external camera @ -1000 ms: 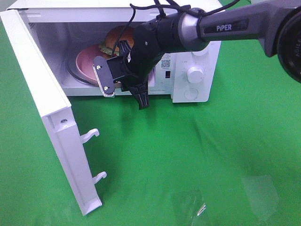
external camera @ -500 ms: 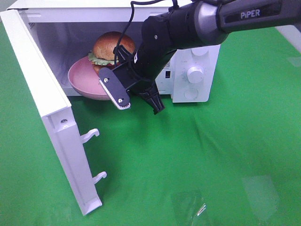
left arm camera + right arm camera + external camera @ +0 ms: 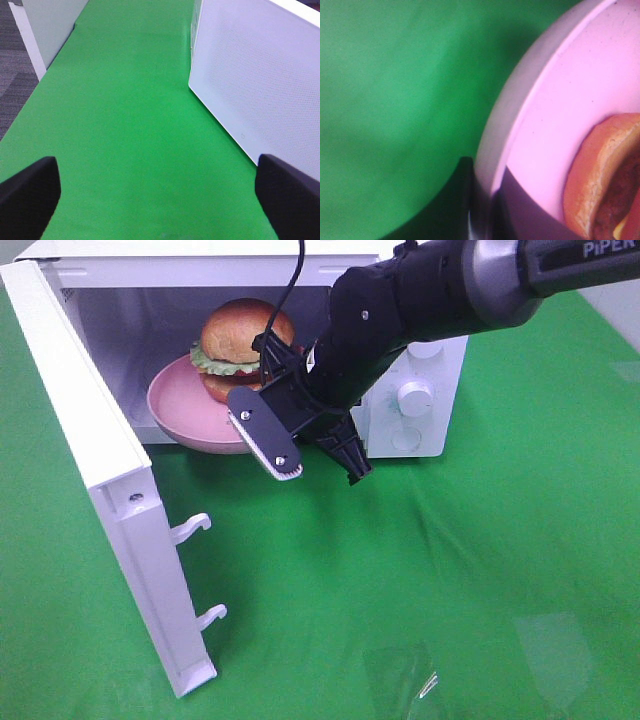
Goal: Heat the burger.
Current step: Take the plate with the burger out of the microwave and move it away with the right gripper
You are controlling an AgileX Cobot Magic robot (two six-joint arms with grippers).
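- Since the earlier frames the pink plate [image 3: 178, 405] w/ the burger [image 3: 238, 348] has come out toward the microwave [image 3: 420, 390] mouth: a sec ago it sat deep in the cavity, now its near rim overhangs the front edge, tilted slightly.
- Right arm has shifted right and nearer too, wrist swung round.
- Judgement: plate is leaving the oven, not going in. So either heating is done and this is retrieval, or it's a re-seat; can't tell which from here.
- Right claw [image 3: 268, 422] is pressed together, pinching the plate's near-right rim; right wrist view shows a dark finger [image 3: 467, 200] against the rim's outer side, burger [image 3: 605, 175] just inboard.
- Burger sits upright on the plate, far-left of the claw, near it but not touching.
- Door [image 3: 95, 460] stands wide open at left.
- Left claw [image 3: 155, 195] is spread, holding nothing, over green worktop [image 3: 125, 125] beside the door's outer face.
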